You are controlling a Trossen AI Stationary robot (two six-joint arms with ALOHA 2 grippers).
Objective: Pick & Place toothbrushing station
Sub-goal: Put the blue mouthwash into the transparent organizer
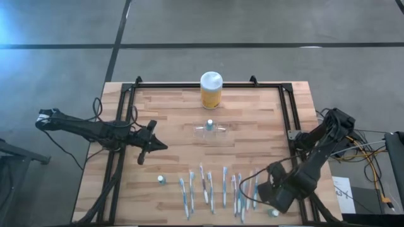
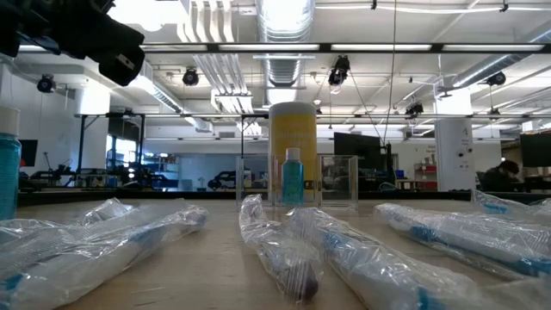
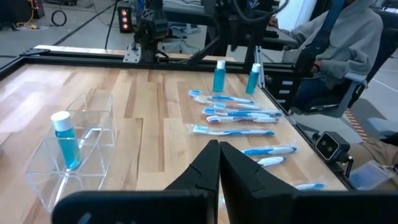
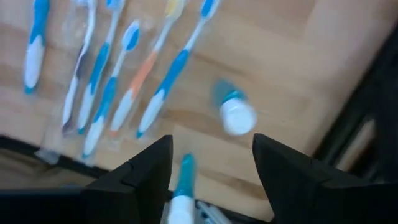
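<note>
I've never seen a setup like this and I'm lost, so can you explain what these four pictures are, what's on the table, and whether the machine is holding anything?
This is a robot with two dark arms at a wooden table. One picture looks straight down, one looks level across the tabletop, and two come from cameras on the wrists. The left hand is shut and empty, hovering over the table's left part. The right hand is open over the near right corner, holding nothing. On the table: a clear plastic holder with a small blue bottle inside, a yellow jar behind it, a row of wrapped toothbrushes, and more small bottles.
</note>
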